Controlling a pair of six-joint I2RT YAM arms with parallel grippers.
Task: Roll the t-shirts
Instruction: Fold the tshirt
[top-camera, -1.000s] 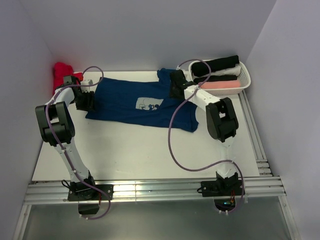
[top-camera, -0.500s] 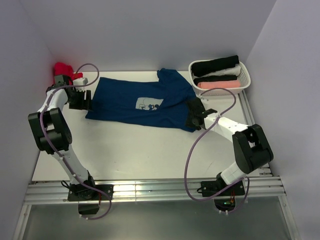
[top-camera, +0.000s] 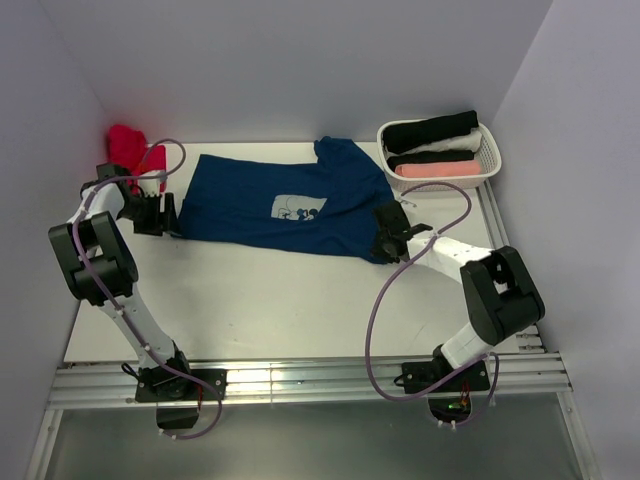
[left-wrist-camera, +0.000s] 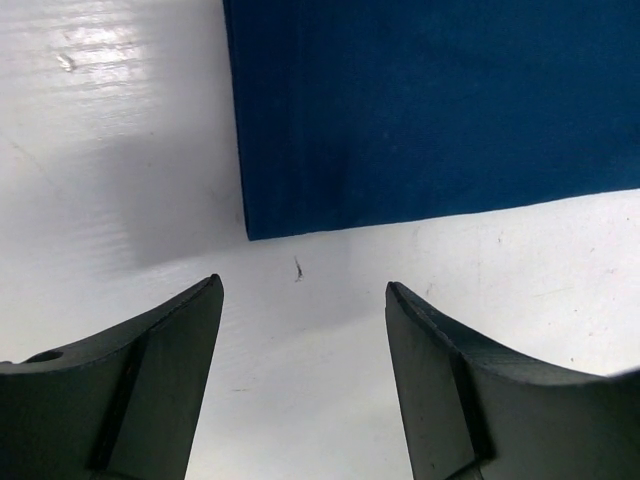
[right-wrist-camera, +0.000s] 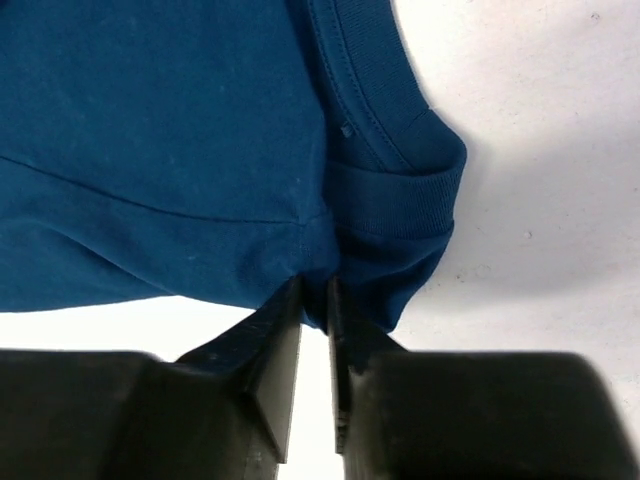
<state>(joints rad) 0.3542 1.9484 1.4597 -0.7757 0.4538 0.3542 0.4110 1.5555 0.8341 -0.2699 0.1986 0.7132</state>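
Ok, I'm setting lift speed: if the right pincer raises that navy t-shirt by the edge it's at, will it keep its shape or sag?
Probably sags: the navy t-shirt lies flat and thin, its collar rib buckled beside the right pincer. Likely light, being thin knit. The far end would probably trail across the table.

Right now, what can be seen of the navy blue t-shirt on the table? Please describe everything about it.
The navy t-shirt is soft knit cloth with a small pale chest print and a ribbed collar. It lies folded lengthwise, print up, on the white table, hem toward the left, one sleeve pointing to the far wall. The right gripper pinches its near edge beside the collar, jaws almost together. The left gripper stands open over bare table just off the hem corner, not touching it.
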